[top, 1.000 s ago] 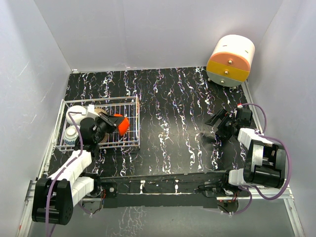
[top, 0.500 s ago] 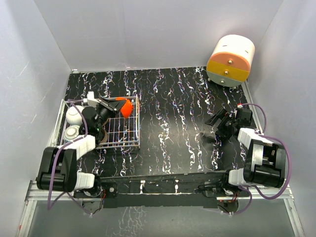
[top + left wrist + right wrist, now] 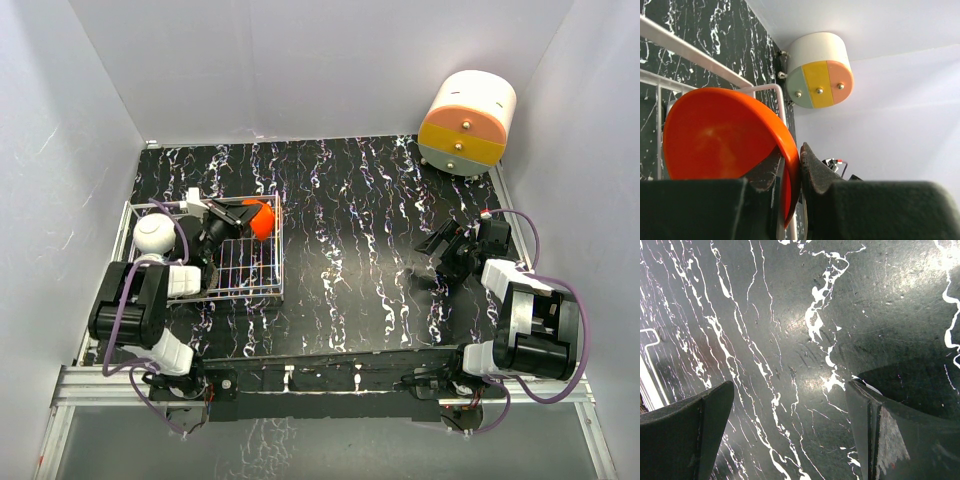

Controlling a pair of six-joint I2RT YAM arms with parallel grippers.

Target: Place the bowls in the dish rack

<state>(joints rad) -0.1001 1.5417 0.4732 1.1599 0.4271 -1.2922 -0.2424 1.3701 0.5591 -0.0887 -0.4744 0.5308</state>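
The black white-veined table (image 3: 350,220) carries everything. At its left side lies the dish rack (image 3: 255,285), a low white wire basket. At the far right corner of the table stands the round cream-and-orange drawer cabinet (image 3: 467,122), well apart from the rack.

The left arm reaches over the rack from the near side. Its left tool (image 3: 238,214) is at the rack's far right corner and is closed on the rim of the red-orange bowl (image 3: 259,219). In the left wrist view the left tool (image 3: 799,165) pinches the wall of that bowl (image 3: 720,135) between its two dark pads, one inside the rim and one outside. The bowl is tilted on its edge with its hollow facing the camera. It sits just over the rack's white corner wire (image 3: 700,52); whether it touches the wire cannot be told. The cabinet (image 3: 817,70) shows beyond it.

The right tool (image 3: 440,245) hangs low over the right part of the table. In the right wrist view it (image 3: 790,410) stands wide open, with only bare table between the fingers.

The white bowl (image 3: 155,235) sits inside the rack at its left end, partly behind the left arm.
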